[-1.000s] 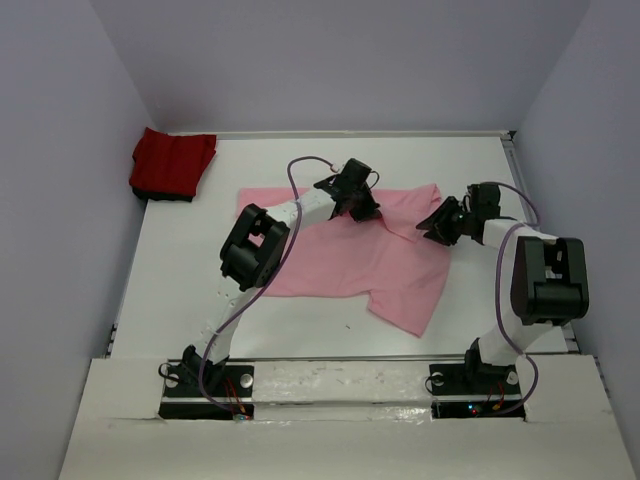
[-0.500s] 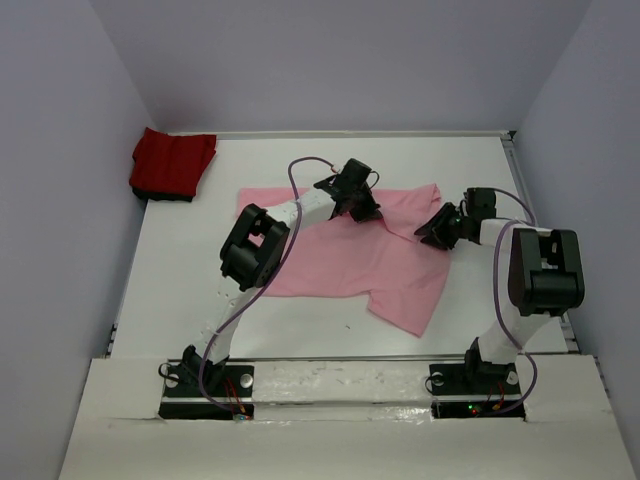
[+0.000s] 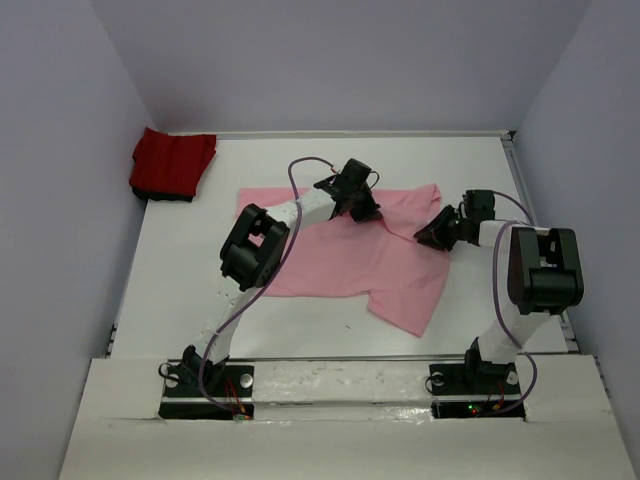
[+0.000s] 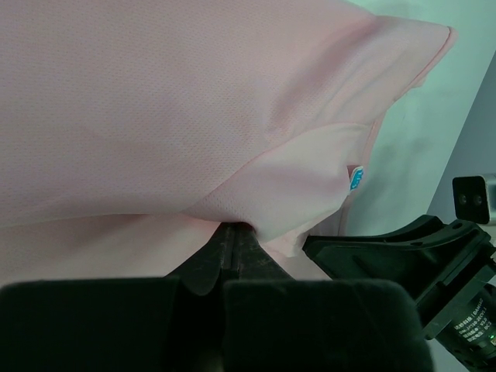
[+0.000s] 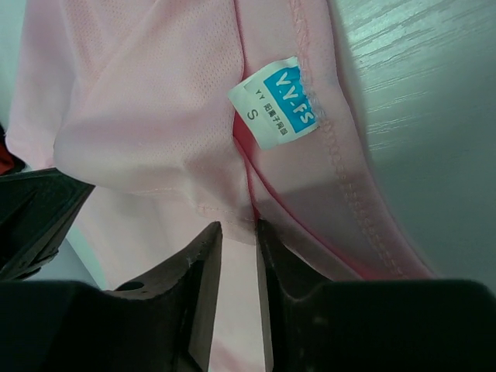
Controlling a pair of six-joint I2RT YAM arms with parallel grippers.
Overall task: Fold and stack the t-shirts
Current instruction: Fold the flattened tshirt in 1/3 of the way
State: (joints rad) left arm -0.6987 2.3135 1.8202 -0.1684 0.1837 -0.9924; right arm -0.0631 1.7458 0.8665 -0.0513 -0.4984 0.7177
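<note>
- The deep red shirt [image 3: 172,163] lies folded at the far-left corner of the table [image 3: 180,290].
- The left gripper [image 3: 362,208] is clenched on the pink shirt [image 3: 340,262] near its far edge, mid-table.
- The right gripper [image 5: 236,232] has its jaws narrowly apart astride the fold by the label [image 5: 277,102]; firm hold cannot be told.
- Recommendation: secure that pinch first, then move both arms evenly.

1. The pink t-shirt [image 3: 340,255] is plain light pink, showing a fine mesh weave up close and a darker pink line along one seam.
2. Its label [image 5: 277,102] is white, with a blue patch bearing white letters.
3. The red t-shirt [image 3: 173,163] is deep red and unpatterned.
4. The surface [image 3: 180,270] is white.
5. The left pincer [image 4: 231,229] and the right pincer [image 5: 239,226] are black.
6. The cable [image 3: 291,180] is purple.
</note>
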